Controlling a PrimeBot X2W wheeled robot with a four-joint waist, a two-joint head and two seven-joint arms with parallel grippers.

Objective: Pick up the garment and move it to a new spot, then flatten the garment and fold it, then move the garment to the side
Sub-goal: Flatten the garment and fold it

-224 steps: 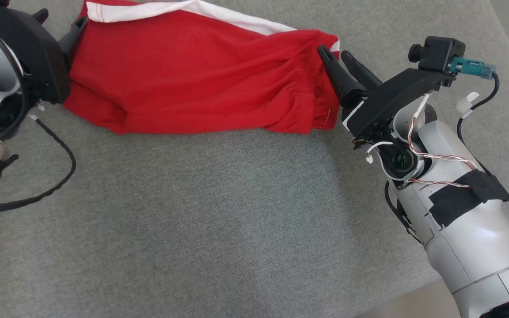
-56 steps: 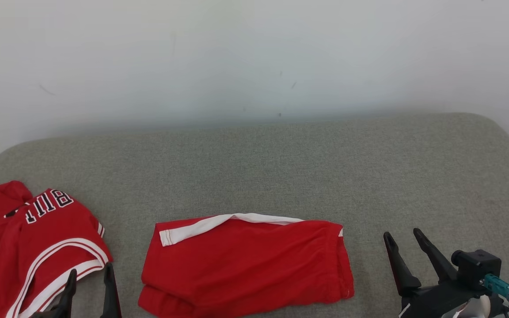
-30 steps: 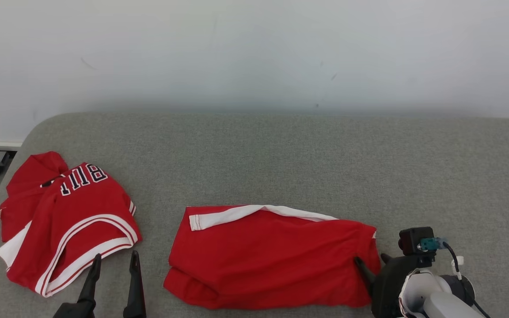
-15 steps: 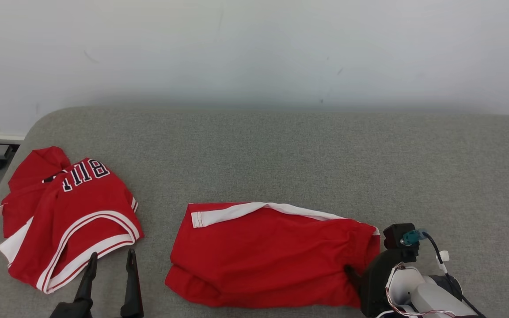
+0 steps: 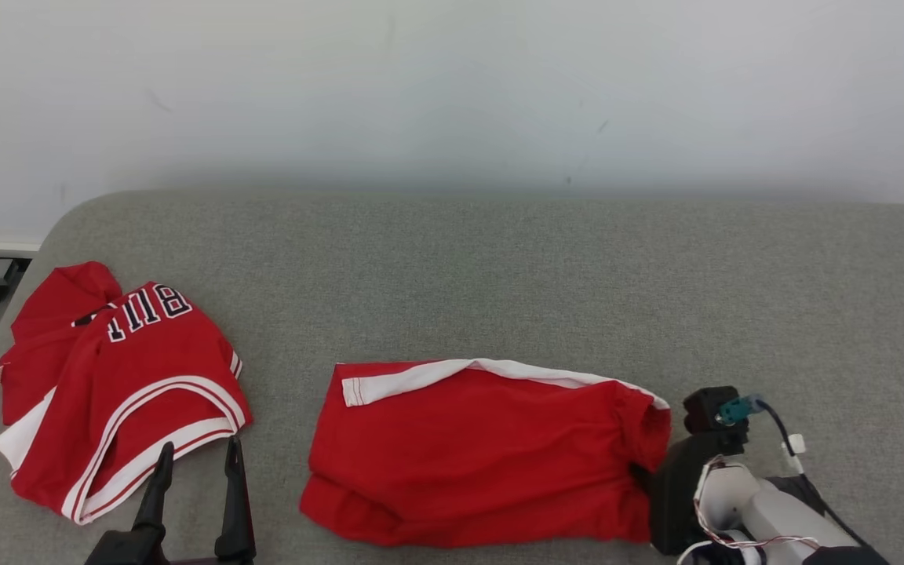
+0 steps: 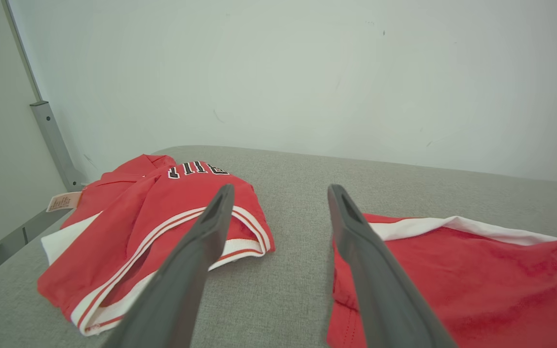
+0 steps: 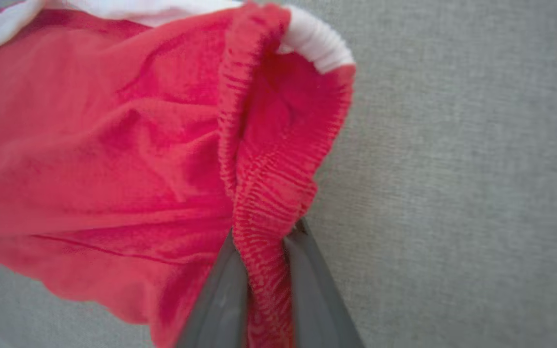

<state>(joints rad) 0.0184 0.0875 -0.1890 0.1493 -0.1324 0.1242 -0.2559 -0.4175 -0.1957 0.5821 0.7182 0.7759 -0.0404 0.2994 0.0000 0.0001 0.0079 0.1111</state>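
The garment [image 5: 475, 455] is a pair of red shorts with a white stripe, lying folded on the grey cushion [image 5: 499, 275]. My right gripper [image 5: 644, 475] is at its right end, shut on the gathered elastic waistband. In the right wrist view the two fingers pinch that red band [image 7: 266, 237] and the cloth [image 7: 114, 145] bunches up around it. My left gripper [image 5: 198, 451] is open and holds nothing, low at the left, between the shorts and a red jersey. In the left wrist view its fingers [image 6: 282, 191] frame the gap, with the shorts [image 6: 452, 290] to their right.
A crumpled red jersey [image 5: 114, 377] with white trim and black lettering lies near the cushion's left edge, also in the left wrist view [image 6: 153, 217]. A white wall [image 5: 452, 94] stands behind. A grey metal post [image 6: 51, 135] runs past the left end.
My right gripper has shut on the waistband, and the shorts' right end has bunched up and drawn in slightly. The left gripper has stayed open but moved away from the shorts.
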